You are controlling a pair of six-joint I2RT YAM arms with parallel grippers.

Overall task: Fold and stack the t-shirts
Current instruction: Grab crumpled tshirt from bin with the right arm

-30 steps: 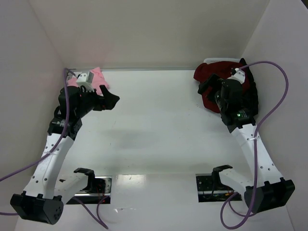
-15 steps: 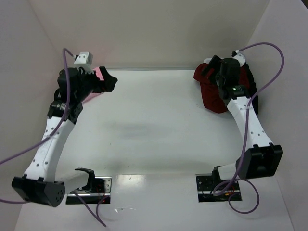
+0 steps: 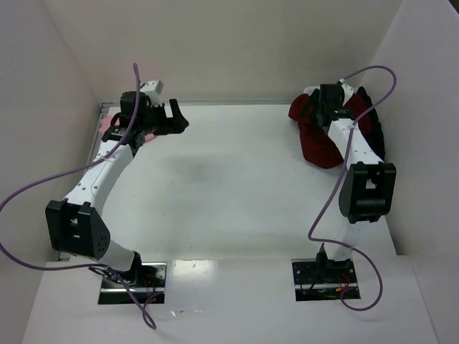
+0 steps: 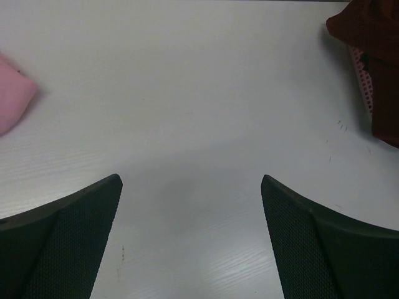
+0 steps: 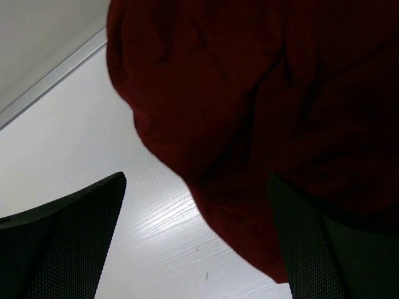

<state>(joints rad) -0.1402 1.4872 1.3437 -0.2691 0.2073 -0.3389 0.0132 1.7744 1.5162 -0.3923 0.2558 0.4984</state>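
A dark maroon t-shirt (image 3: 320, 148) lies crumpled at the back right, with a black t-shirt (image 3: 378, 137) bunched against its right side. My right gripper (image 3: 314, 107) hovers over the maroon heap's far end. In the right wrist view that shirt (image 5: 249, 93) fills the upper frame, and the right gripper (image 5: 197, 179) is open, its fingers wide either side of the cloth's lower edge. A light pink t-shirt (image 3: 111, 127) sits at the back left, mostly hidden by the left arm. My left gripper (image 3: 178, 119) stands open and empty over bare table to the right of the pink shirt (image 4: 12, 103).
White walls close in the table on the left, back and right. A strip of mesh basket wall (image 4: 361, 65) shows under the maroon shirt (image 4: 368, 28). Purple cables loop from both wrists. Bare white tabletop (image 3: 229, 186) lies between the arms.
Both arms have stretched toward the back wall. The left gripper swung off the pink shirt to the right. The right gripper moved up over the maroon heap's far end. Both stayed open.
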